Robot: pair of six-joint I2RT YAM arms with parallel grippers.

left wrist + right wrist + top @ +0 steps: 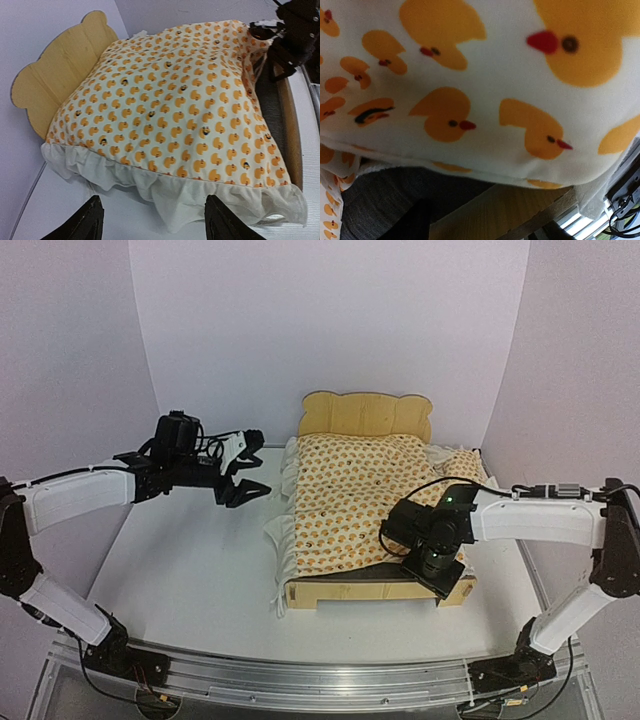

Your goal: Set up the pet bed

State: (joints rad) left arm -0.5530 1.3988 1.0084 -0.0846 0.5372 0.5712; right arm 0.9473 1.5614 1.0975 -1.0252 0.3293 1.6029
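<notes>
Sheet [360, 500] askew on bed [365, 412]: right gripper [440, 575], state impossible to tell, may snag and drag it off; left gripper [262, 462] apart, empty.

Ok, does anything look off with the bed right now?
Yes. The duck-print sheet sits askew on the pet bed. Its white ruffle spills over the bed's left side onto the table, while the dark grey base is left bare along the foot end.
</notes>
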